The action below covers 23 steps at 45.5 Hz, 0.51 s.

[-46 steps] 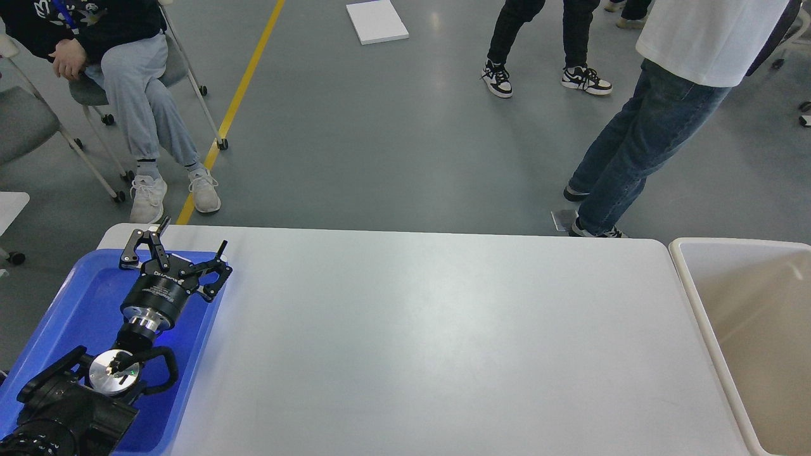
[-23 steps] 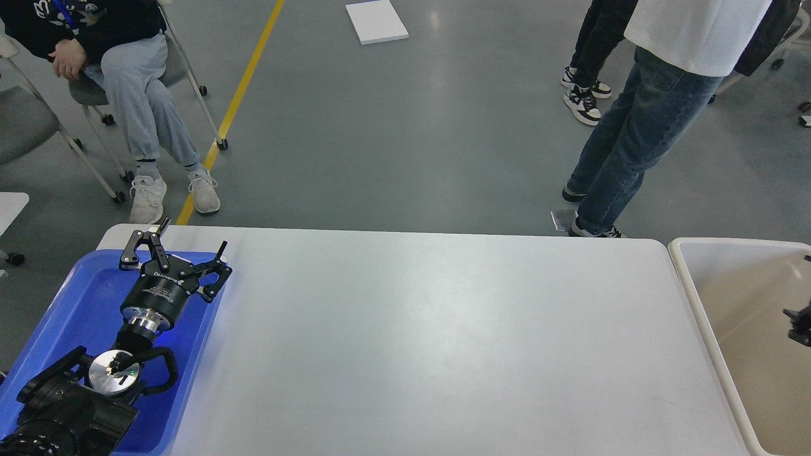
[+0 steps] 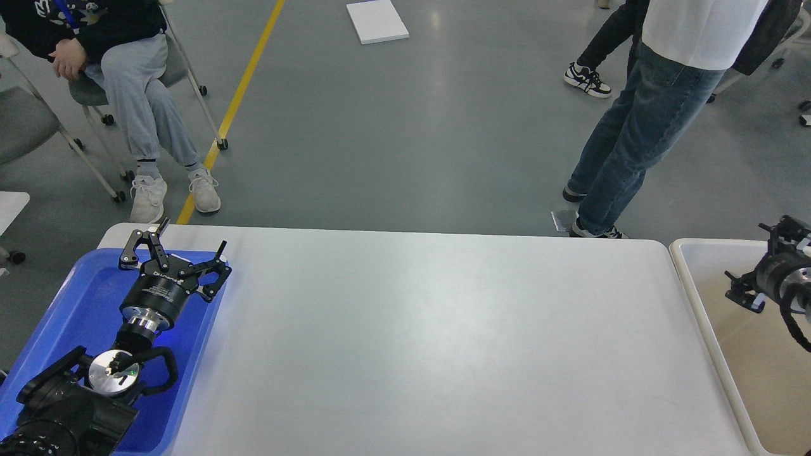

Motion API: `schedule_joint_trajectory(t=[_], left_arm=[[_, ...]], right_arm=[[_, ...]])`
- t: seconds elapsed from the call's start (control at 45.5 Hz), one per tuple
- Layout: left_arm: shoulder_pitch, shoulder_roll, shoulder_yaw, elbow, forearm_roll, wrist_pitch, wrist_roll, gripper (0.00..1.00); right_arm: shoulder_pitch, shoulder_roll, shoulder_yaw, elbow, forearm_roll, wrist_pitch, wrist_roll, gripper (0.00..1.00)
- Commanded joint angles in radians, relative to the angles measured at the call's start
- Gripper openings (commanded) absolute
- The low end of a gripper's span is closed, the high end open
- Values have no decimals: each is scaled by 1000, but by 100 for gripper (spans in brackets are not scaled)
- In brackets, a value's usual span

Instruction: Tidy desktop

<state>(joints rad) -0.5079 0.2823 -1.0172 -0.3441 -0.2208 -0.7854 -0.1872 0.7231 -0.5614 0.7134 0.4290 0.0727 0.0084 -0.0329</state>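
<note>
The desktop (image 3: 431, 329) is a wide white tabletop with rounded corners, and nothing lies on its bare surface. My left gripper (image 3: 191, 235) is open and empty, held over the far end of the blue tray at the table's left end. My right gripper (image 3: 745, 254) comes in at the right edge above the beige bin. Its fingers are spread open, and I see nothing between them.
A blue plastic tray (image 3: 82, 304) lies at the left end of the table under my left arm. A beige bin (image 3: 692, 278) stands against the table's right end. A standing person (image 3: 640, 126) is near the far right corner and a seated person (image 3: 127, 82) is at the far left.
My right gripper has come into view from the right edge and risen above the bin. The left arm has not moved. The people behind the table have shifted.
</note>
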Motion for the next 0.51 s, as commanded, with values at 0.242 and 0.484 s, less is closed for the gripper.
schedule_joint_trajectory(t=[0.242, 0.484], left_arm=[[0, 0, 0, 0, -2, 0, 0, 100], [0, 0, -1, 0, 0, 0, 0, 100]], right_arm=[[-18, 153, 190, 128, -7, 104, 64, 100], [-120, 178, 352, 300, -22, 110, 195, 100]])
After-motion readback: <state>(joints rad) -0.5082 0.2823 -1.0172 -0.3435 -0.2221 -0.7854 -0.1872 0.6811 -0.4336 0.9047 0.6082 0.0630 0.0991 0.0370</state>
